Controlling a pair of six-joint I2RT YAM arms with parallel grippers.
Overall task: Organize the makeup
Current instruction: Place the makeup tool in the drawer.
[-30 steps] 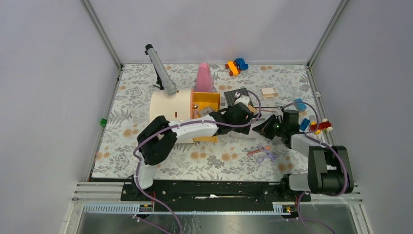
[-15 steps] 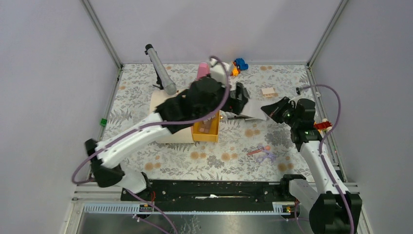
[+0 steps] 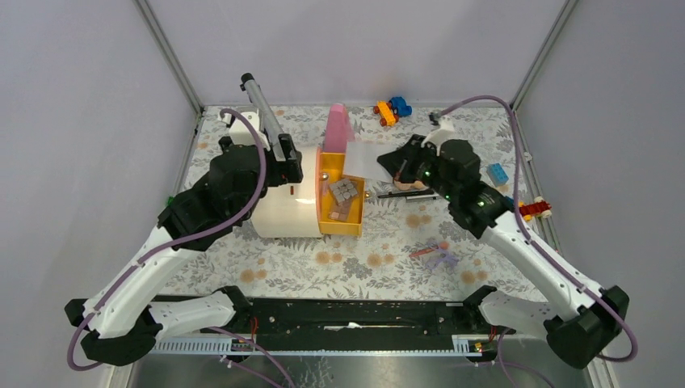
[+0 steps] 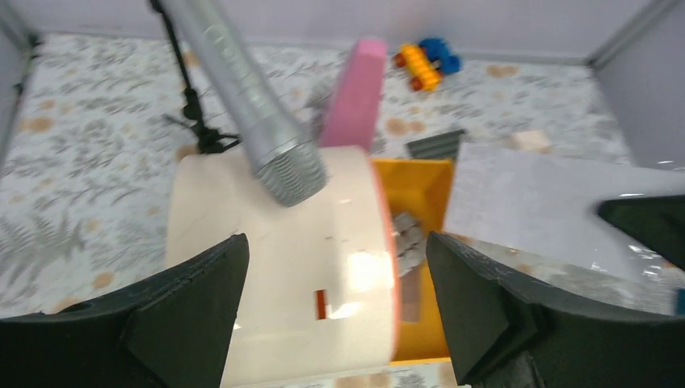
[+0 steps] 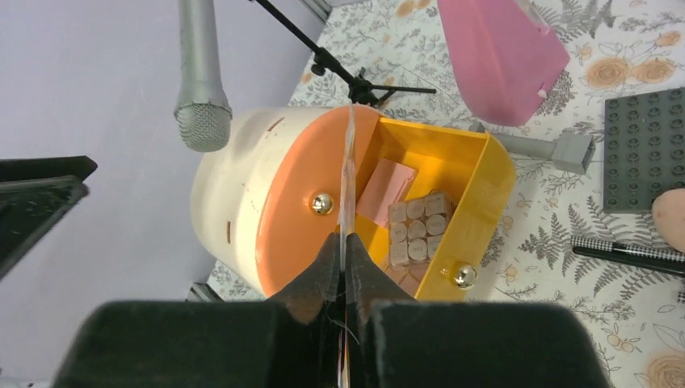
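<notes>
The yellow drawer (image 3: pixel 340 220) stands pulled out of the cream round box (image 3: pixel 279 206). In it lie a palette of small pans (image 5: pixel 416 226) and a pink square compact (image 5: pixel 386 187). My right gripper (image 5: pixel 347 246) is shut on a thin clear sheet (image 3: pixel 365 160), seen edge-on in its wrist view, and holds it above the drawer. To the right of the drawer, a peach sponge (image 5: pixel 669 218) and a thin black brush (image 3: pixel 404 194) lie on the cloth. My left gripper (image 4: pixel 335 315) hangs open over the cream box (image 4: pixel 275 275) with nothing between its fingers.
A grey microphone on a stand (image 3: pixel 266 113) leans over the box. The tall pink cone bottle (image 3: pixel 339 129) stands behind the drawer. Around them are a dark studded plate (image 5: pixel 646 145), toy bricks (image 3: pixel 392 109) at the back, more (image 3: pixel 533 210) at the right, and small purple pieces (image 3: pixel 436 256) in front.
My left arm swung from right of the drawer up and back to the left over the cream box, and its jaws opened. My right arm rose and carried the sheet leftward over the drawer.
</notes>
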